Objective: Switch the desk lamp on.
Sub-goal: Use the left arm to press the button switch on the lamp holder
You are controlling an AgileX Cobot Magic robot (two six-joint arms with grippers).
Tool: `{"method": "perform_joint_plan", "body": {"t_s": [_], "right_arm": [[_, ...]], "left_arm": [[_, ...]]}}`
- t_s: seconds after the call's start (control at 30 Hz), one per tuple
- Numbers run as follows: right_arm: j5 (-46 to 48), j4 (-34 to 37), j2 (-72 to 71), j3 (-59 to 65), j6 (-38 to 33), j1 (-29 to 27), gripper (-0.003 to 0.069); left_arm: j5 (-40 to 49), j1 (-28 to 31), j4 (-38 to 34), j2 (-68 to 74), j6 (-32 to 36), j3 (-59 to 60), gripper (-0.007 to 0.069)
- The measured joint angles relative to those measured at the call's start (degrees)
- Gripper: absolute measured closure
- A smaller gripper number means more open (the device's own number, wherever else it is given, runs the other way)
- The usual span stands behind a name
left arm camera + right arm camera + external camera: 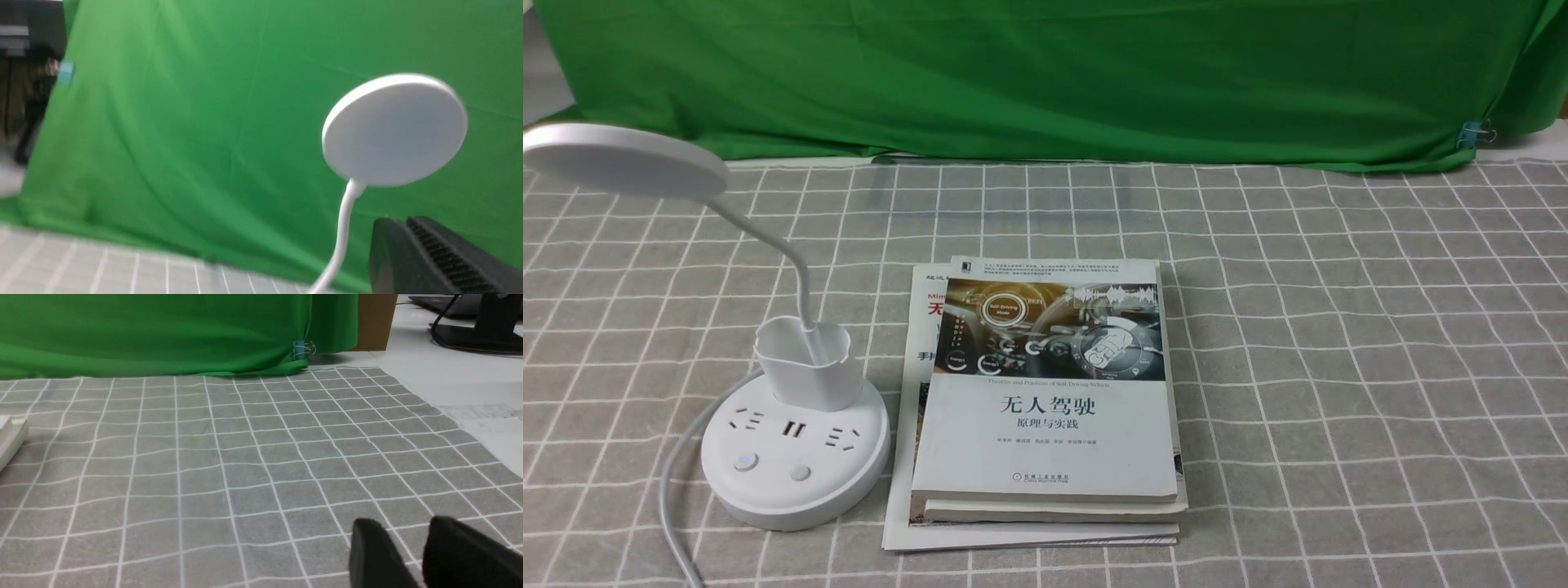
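The white desk lamp stands at the left in the front view. Its round base (pixel 795 482) carries sockets and two buttons (pixel 745 462), a small cup (pixel 809 363) and a thin neck up to the flat disc head (pixel 621 159). The lamp is unlit. Neither gripper shows in the front view. In the left wrist view, my left gripper (pixel 404 223) is shut and empty, in the air near the neck, below the disc head (pixel 394 130). My right gripper (pixel 406 531) hangs empty over bare cloth, its jaws a narrow gap apart, far from the lamp.
A stack of books (pixel 1045 392) lies beside the lamp's base on the grey checked tablecloth (pixel 1339 367). The lamp's white cord (pixel 670 506) runs off the front edge. A green backdrop (pixel 1045 73) hangs along the far side, held by a clip (pixel 1474 135).
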Motion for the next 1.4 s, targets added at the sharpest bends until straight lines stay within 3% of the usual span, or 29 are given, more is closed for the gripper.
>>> {"method": "perform_joint_plan", "body": {"t_s": [0.17,0.47,0.7,0.93,1.2,1.3,1.4], "right_arm": [[0.0,0.0,0.0,0.0,0.0,0.0,0.0414],[0.0,0.0,0.0,0.0,0.0,0.0,0.0414],[0.0,0.0,0.0,0.0,0.0,0.0,0.0414],[0.0,0.0,0.0,0.0,0.0,0.0,0.0414],[0.0,0.0,0.0,0.0,0.0,0.0,0.0414],[0.0,0.0,0.0,0.0,0.0,0.0,0.0414],[0.0,0.0,0.0,0.0,0.0,0.0,0.0414]], "left_arm": [[10.6,0.0,0.3,5.1,-1.6,-6.4,0.0606],[25.9,0.0,-0.3,28.0,-4.1,-22.7,0.0606],[28.0,0.0,1.6,41.0,-0.9,-23.8,0.0606],[27.2,0.0,-3.8,51.2,0.6,-24.1,0.0606],[37.4,0.0,-4.8,66.3,8.6,-32.7,0.0606],[40.5,-2.4,-5.0,71.4,12.4,-37.5,0.0606],[42.0,-6.5,-3.0,75.0,11.8,-39.8,0.0606]]}}
